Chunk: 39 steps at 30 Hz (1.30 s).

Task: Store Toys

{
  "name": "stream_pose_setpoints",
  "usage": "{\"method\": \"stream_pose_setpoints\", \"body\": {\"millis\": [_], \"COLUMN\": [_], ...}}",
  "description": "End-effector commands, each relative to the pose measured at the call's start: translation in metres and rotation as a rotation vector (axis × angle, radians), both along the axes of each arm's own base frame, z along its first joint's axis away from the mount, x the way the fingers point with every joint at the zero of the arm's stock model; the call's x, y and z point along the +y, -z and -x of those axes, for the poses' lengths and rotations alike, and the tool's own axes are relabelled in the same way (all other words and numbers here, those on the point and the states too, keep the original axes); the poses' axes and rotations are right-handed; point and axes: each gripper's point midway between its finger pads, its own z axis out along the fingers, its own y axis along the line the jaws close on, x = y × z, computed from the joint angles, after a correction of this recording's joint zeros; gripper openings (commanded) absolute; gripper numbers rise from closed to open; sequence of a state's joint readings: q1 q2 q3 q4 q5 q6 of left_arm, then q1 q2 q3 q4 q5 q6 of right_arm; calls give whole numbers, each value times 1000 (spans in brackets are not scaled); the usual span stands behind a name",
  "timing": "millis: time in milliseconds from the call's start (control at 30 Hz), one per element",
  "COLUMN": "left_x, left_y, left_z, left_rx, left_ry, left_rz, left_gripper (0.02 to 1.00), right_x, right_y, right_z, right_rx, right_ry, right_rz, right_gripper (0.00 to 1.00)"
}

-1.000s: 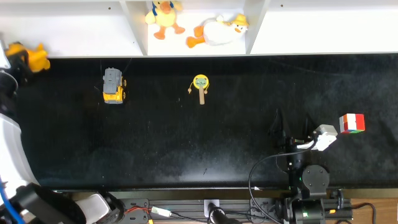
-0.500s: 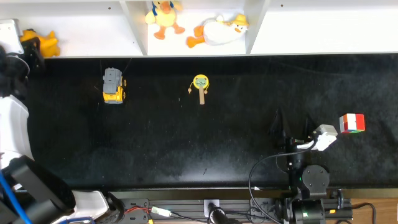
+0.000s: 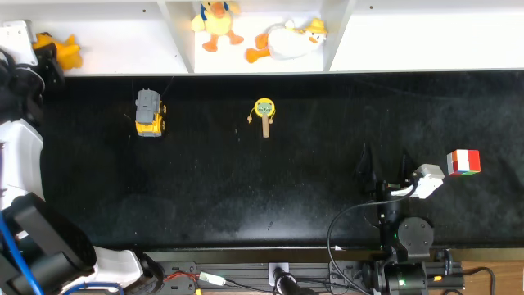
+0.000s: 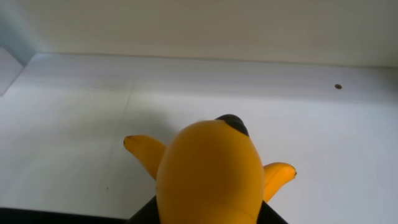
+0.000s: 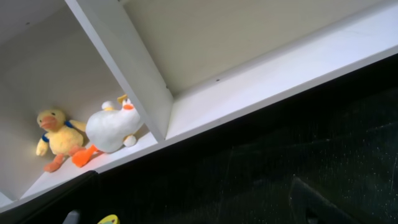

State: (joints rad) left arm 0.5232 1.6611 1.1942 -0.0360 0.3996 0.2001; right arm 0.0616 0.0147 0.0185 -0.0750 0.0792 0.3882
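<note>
Left claw (image 4: pixel 208 213) clamped on yellow toy (image 4: pixel 211 171) inside shelf's left bay (image 4: pixel 74 124), not yet released; yellow duck (image 3: pixel 216 20) and white duck (image 3: pixel 286 39) stored in middle bay; truck (image 3: pixel 149 112), rattle (image 3: pixel 264 115) and cube (image 3: pixel 463 161) lie on counter (image 3: pixel 246 188), unstored; right claw (image 3: pixel 385 168) spread wide near cube; roughly half done.

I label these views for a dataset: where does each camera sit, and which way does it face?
Top: fixed overhead, faces down on the table and shelf; left arm and right arm show.
Left wrist: on the left arm, faces into a shelf bay; claw fingers flank a yellow toy.
Right wrist: on the right arm, faces across the table to the shelf; open fingers show.
Shared: top and right wrist both show two ducks.
</note>
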Motion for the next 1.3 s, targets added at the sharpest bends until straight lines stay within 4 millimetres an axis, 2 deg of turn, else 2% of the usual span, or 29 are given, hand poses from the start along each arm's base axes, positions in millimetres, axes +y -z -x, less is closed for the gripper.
{"method": "stream_pose_setpoints", "body": {"millis": [33, 233, 500, 767, 900, 967, 1133, 1233, 1267, 1300], "left_x": [1, -4, -2, 1, 1, 1, 1, 1, -1, -2], "left_y": [-9, -2, 8, 6, 5, 5, 3, 1, -1, -2], "left_z": [-16, -32, -37, -38, -39, -39, -40, -41, -42, -43], "left_rx": [-25, -1, 11, 0, -4, -7, -14, -22, -30, -38], "left_ry": [-13, -25, -35, -43, -43, -43, -43, -38, -29, -20], "left_rz": [21, 8, 36, 24, 22, 20, 18, 20, 21, 22], "left_gripper": [165, 169, 176, 275, 428, 575, 768, 840, 886, 998], "right_x": [1, 1, 1, 1, 1, 1, 1, 1, 1, 1], "right_y": [3, 3, 3, 3, 3, 3, 3, 3, 3, 3], "right_z": [0, 0, 0, 0, 0, 0, 0, 0, 0, 0], "right_rx": [-1, -2, -2, -2, -2, -2, -2, -2, -2, -2], "right_ry": [-2, -2, -2, -2, -2, -2, -2, -2, -2, -2], "right_rz": [-1, 0, -1, 0, -1, -1, 0, 0, -1, 0], "right_gripper": [996, 996, 996, 996, 996, 996, 993, 996, 996, 996]}}
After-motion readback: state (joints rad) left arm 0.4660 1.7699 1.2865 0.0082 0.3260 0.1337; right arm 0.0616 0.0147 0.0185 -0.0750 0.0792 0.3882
